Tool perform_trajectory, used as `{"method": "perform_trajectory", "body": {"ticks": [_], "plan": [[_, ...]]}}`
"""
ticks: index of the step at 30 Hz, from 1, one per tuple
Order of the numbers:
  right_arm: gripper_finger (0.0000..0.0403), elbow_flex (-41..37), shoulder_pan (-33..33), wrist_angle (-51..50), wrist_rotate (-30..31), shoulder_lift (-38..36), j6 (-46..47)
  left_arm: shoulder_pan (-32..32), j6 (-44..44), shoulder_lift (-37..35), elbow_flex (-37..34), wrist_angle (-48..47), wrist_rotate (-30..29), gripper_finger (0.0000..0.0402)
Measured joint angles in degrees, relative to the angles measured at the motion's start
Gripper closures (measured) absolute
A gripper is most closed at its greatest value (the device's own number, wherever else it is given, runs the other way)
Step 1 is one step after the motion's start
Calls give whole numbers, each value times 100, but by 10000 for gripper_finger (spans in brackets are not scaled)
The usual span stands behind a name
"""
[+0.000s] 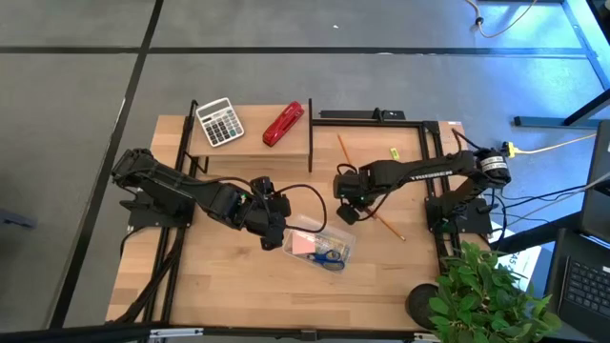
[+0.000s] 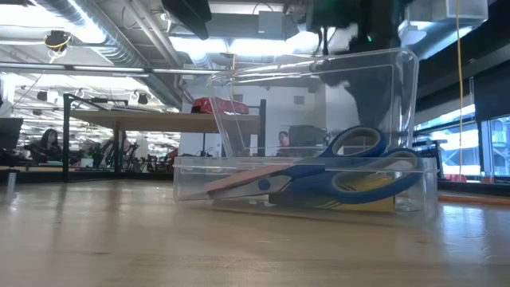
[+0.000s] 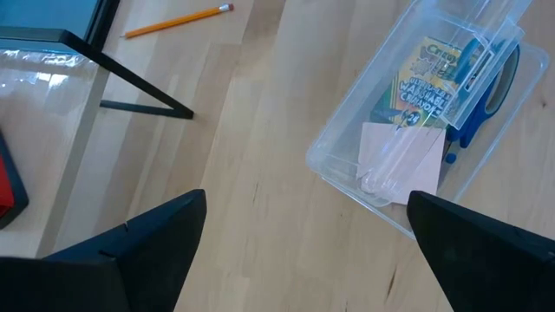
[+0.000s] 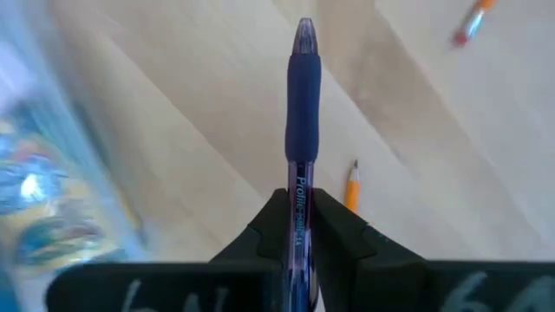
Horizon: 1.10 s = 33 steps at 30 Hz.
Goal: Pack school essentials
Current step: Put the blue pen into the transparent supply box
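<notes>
Pen (image 4: pixel 303 104) clamped upright between the right gripper (image 4: pixel 303 221) jaws; you see this only in the right wrist view, the high view hiding it under the arm; left gripper (image 3: pixel 303 251) jaws spread wide beside the clear box (image 1: pixel 335 250) on the desk (image 1: pixel 238 291); scissors (image 2: pixel 351 171), sticky-note pad (image 3: pixel 401 154) and stationery set (image 3: pixel 425 82) lie inside; one pencil (image 1: pixel 390 227) sits partly hidden near the right gripper.

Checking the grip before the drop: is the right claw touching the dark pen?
Touching. The right wrist view shows the right claw with its two fingers pressed against both sides of the dark pen, whose barrel sticks out past them above the table.
</notes>
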Motion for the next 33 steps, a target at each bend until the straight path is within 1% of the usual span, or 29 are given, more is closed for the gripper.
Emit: {"method": "perform_trajectory", "body": {"ticks": [5, 9, 14, 19, 26, 31, 33], "plan": [[369, 755, 140, -340, 246, -8, -104, -2, 2, 0, 0, 0, -2, 8], [368, 1242, 364, -406, 362, -11, -115, -2, 2, 0, 0, 0, -2, 8], [369, 1709, 703, -402, 672, -11, -90, -1, 2, 0, 0, 0, -2, 8], [369, 2131, 1038, -396, 848, 4, 42, 0, 4, 0, 0, 0, -2, 8], [370, 2474, 1484, -50, 892, 9, 69, -9, 5, 0, 0, 0, 6, 8], [369, 2496, 1751, 386, 892, 13, 72, -207, 175, 0, -2, 16, 262, 8], [369, 2496, 1851, 555, 894, 13, 75, -314, 297, -4, -70, 183, 391, 8]]}}
